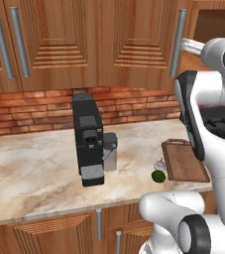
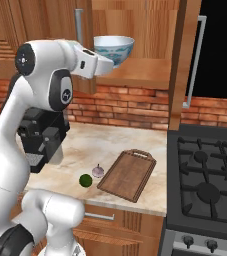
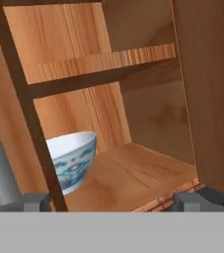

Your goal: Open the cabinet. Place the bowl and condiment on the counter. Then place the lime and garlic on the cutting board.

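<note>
**Cabinet open, bowl next, fingers wide and empty**

Cabinet [image 2: 150, 55] open on the right side; bowl [image 2: 114, 48] sitting on its lower shelf, near the front edge. In the hand view bowl [image 3: 73, 160] partly hidden behind the cabinet's centre post. Gripper [image 2: 104, 64] up at shelf height just beside the bowl, not touching. Fingers [image 3: 34, 201] spread about as wide as possible, holding nothing. No condiment bottle visible; can't tell where. Well below the cabinet, on the bench [image 1: 34, 168]: lime [image 2: 85, 180] and garlic [image 2: 98, 171] close together, just beside the cutting board [image 2: 127, 174], not on it. Coffee machine [image 1: 88, 139] further along the bench from the board. Bowl likely rigid, glazed, slippery, breakable, light to moderate. Best hold probably a pinch across the rim wall, one finger inside, one outside; body too wide to span.
</note>
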